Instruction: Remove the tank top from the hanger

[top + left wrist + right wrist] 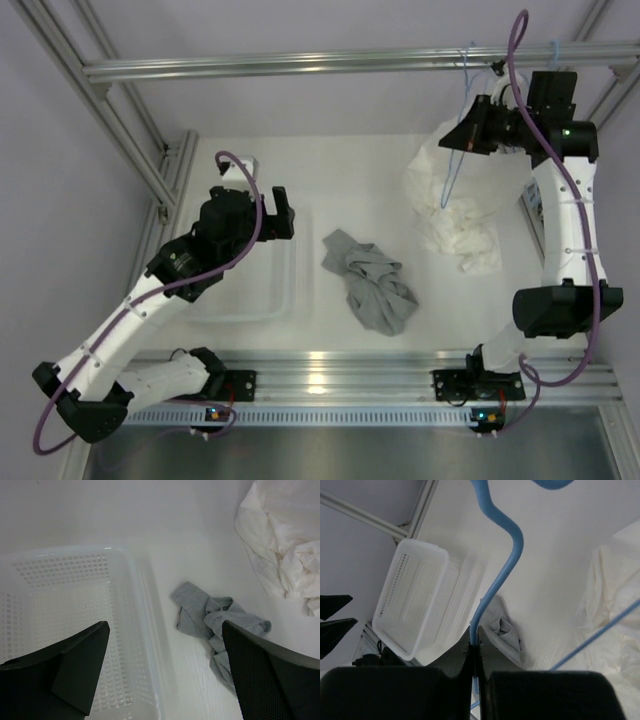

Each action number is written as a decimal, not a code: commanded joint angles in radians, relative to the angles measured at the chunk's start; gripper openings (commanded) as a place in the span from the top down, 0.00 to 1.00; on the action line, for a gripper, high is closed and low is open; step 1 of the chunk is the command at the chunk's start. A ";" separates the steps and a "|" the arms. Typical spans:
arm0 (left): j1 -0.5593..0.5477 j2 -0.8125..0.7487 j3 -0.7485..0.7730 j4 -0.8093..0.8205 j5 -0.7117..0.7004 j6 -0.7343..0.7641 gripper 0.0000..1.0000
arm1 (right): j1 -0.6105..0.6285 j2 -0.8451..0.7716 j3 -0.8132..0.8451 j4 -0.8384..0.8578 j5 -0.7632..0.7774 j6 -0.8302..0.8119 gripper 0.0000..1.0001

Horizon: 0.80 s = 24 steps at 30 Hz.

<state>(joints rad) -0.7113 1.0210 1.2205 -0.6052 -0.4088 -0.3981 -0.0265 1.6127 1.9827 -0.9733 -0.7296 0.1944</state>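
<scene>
White matte table, pale grey walls, aluminium frame rail overhead. A perforated white plastic basket is being overhung by the left gripper, its fingers being held spread with nothing between them. The tank top, soft grey knit, is being left crumpled mid-table, off the hanger, long axis running far-left to near-right. That thin light-blue wire is being pinched at its neck by the right gripper, hook end upward. A creased white garment is lying beside it.
</scene>
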 commanded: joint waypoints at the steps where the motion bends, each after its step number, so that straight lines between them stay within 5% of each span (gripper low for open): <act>1: 0.004 -0.009 -0.012 0.031 -0.007 0.008 0.01 | 0.019 -0.022 0.063 -0.074 0.062 0.037 1.00; 9: 0.004 0.010 -0.013 0.041 0.010 -0.001 0.01 | 0.019 0.047 0.225 -0.131 0.038 0.053 1.00; 24: 0.004 -0.004 -0.027 0.048 0.016 -0.004 0.01 | 0.083 0.062 0.105 -0.117 -0.134 0.010 1.00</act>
<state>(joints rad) -0.7109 1.0313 1.2018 -0.5983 -0.4042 -0.3981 0.0437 1.6703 2.1014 -1.0683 -0.7879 0.2108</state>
